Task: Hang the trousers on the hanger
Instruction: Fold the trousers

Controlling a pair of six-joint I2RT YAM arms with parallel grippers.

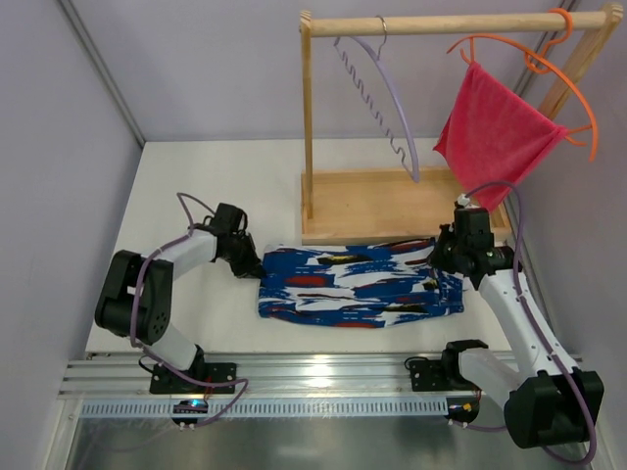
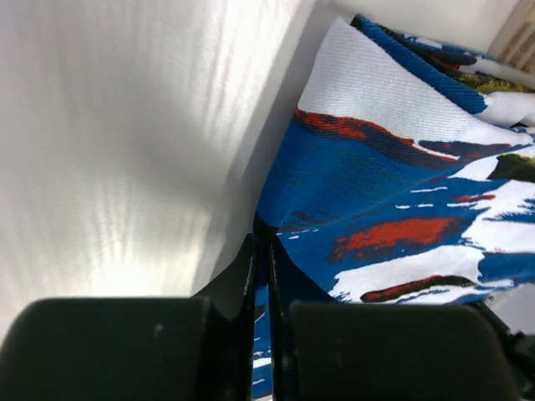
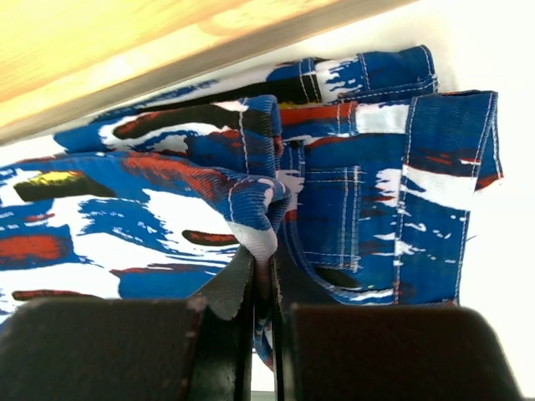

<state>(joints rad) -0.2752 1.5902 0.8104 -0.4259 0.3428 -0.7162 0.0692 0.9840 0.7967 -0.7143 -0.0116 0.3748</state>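
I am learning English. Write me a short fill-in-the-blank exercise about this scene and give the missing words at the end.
1. The trousers lie on the table, in ____ of the wooden rack.
2. The orange hanger holds the pink-red cloth; the lavender hanger holds ____.
3. The left gripper and the right gripper are both shut on the ____.
Missing words: front; nothing; trousers.

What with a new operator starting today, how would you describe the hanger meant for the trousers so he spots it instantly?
Find the wooden rack at the table's far side. The hanger hangs left on its top rail: thin, pale lavender, bare, with a zigzag bar, unlike the orange hanger beside it carrying a pink-red cloth.
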